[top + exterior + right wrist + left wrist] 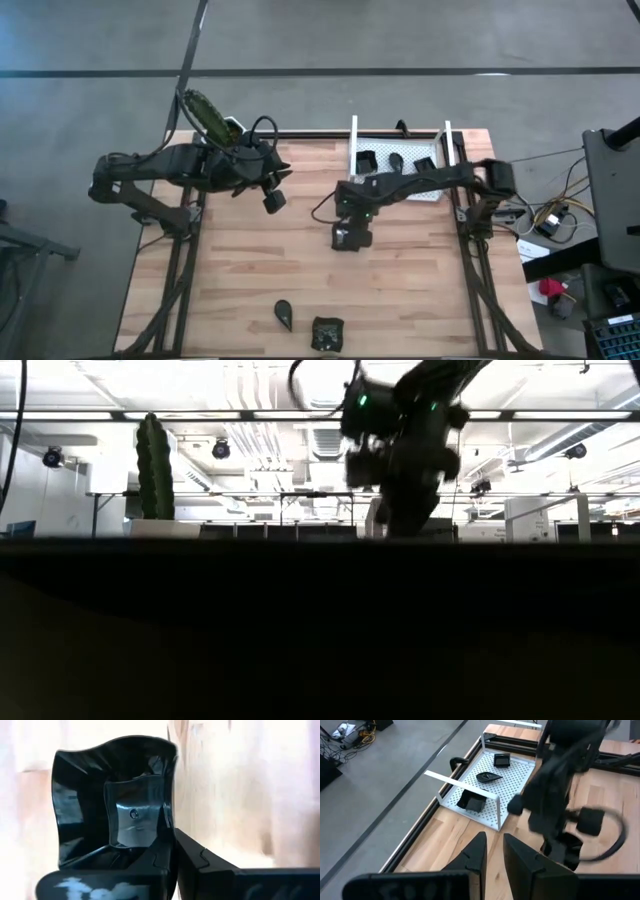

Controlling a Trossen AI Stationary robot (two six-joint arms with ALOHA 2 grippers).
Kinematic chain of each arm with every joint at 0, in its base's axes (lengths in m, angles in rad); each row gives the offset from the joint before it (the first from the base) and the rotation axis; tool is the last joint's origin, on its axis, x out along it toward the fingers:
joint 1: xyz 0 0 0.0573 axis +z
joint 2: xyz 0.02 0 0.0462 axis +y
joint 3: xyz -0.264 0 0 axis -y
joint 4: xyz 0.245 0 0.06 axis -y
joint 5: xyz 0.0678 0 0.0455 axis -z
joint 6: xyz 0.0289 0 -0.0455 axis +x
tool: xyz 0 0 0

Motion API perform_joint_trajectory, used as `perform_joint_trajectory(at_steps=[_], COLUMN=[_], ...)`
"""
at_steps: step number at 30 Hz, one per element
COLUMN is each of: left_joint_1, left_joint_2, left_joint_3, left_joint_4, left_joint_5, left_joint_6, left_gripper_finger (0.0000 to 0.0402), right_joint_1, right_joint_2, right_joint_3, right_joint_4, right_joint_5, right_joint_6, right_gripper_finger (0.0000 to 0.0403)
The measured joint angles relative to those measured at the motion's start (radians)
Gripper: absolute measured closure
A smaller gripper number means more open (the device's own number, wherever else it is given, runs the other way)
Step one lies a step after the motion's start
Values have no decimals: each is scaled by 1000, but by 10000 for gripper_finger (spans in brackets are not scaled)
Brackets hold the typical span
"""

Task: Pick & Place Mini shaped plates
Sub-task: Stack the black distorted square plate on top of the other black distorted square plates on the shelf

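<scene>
While the right gripper [351, 238] hung over the desk [400, 290] clamping 1 square plate [112, 802] for transfer, the left gripper [274, 199] waited at 10 o'clock, fingers slightly parted.

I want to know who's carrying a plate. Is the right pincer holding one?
Yes. The right pincer is shut on a square mini plate, pinching its rim, open side up, above the wooden table.

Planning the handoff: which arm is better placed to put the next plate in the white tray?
Right. The right gripper is shut on a square plate near the white tray. The left gripper holds nothing, near the cactus pot.
</scene>
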Motion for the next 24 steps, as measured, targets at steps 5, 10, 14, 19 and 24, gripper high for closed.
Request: perform_joint_trajectory(at_steps=[5,10,14,19,24], left_joint_1=[0,0,0,0,0], left_joint_2=[0,0,0,0,0], left_joint_3=[0,0,0,0,0], left_joint_4=[0,0,0,1,3], left_joint_5=[0,0,0,0,0], left_joint_6=[1,1,2,2,2], left_gripper_finger=[344,344,344,344,344], right_joint_1=[-4,-36,-98,-211,-353], right_joint_2=[-170,-352,-473,-567,-569], right_joint_3=[0,-1,-5,-26,-67], right_joint_4=[-121,-232,-298,-315,-308], right_joint_5=[22,163,274,373,408], right_joint_6=[26,127,252,443,686], right_gripper_finger=[394,394,394,394,394])
